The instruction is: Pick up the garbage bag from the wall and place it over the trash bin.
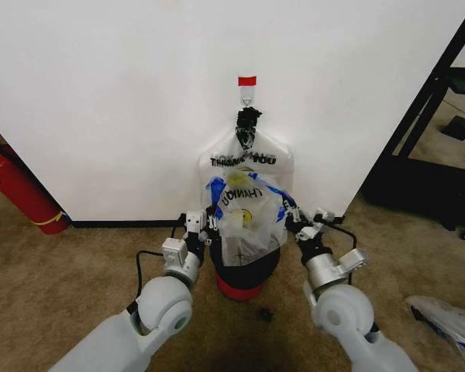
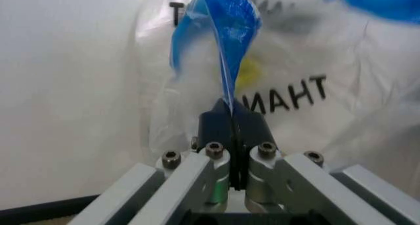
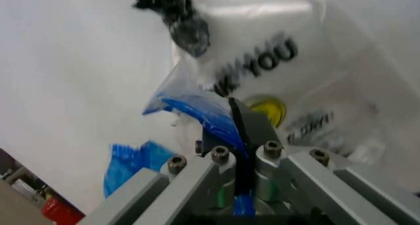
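Head view: the garbage bag (image 1: 248,213) hangs over the trash bin (image 1: 244,277) on the floor against the wall (image 1: 108,108), left tool (image 1: 211,222) and right tool (image 1: 290,216) gripping its sides.
Left wrist view: left tool (image 2: 232,117) pinches blue plastic.
Right wrist view: right tool (image 3: 237,129) pinches a blue fold.

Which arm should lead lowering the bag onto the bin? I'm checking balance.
Neither clearly: left gripper and right gripper each pinch the garbage bag on opposite sides above the trash bin.
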Motion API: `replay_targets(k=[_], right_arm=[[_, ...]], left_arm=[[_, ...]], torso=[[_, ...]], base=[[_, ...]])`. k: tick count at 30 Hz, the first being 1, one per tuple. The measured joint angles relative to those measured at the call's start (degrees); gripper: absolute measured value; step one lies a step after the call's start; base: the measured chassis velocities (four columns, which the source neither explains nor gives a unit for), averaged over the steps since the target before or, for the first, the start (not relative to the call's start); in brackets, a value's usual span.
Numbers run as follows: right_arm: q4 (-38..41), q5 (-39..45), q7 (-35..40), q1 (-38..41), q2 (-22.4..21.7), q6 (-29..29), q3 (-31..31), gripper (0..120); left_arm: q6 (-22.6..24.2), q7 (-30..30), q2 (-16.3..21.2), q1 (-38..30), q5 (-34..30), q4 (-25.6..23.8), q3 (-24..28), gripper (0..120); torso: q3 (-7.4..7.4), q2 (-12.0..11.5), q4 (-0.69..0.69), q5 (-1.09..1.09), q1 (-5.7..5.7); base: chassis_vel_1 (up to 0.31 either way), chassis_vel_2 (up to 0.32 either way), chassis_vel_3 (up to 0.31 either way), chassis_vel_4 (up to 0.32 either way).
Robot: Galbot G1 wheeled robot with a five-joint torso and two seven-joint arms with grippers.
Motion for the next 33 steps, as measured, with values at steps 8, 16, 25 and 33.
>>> replay_targets(k=[8, 16, 25, 33], right_arm=[[-1.31, -0.30, 1.41, -0.64, 5.02, 0.42, -2.19, 0], [-2.22, 0.67, 3.94, -4.37, 4.97, 1.05, -0.94, 0], [-1.03, -2.11, 6.05, -11.75, 3.51, 0.78, 1.20, 0], [2.71, -1.72, 6.91, -14.46, 0.39, 0.00, 4.71, 0]], left_arm=[[-0.01, -0.23, 1.39, 2.85, 0.05, -1.33, -1.61, 0], [-0.98, -1.72, 0.05, 7.11, 0.17, -0.61, -2.54, 0], [-1.36, -2.48, -1.22, 12.54, 3.22, -1.92, 0.68, 0], [-1.64, -2.63, -2.68, 13.23, 4.54, -0.56, 2.49, 0]], torso=[[0.00, 0.00, 0.01, 0.00, 0.00], [-0.01, 0.00, 0.01, 0.00, 0.00], [-0.01, 0.00, 0.01, 0.01, -0.01], [-0.01, 0.01, 0.01, 0.01, -0.01]], base=[[0.000, 0.000, 0.000, 0.000], [0.000, 0.000, 0.000, 0.000], [0.000, 0.000, 0.000, 0.000], [0.000, 0.000, 0.000, 0.000]])
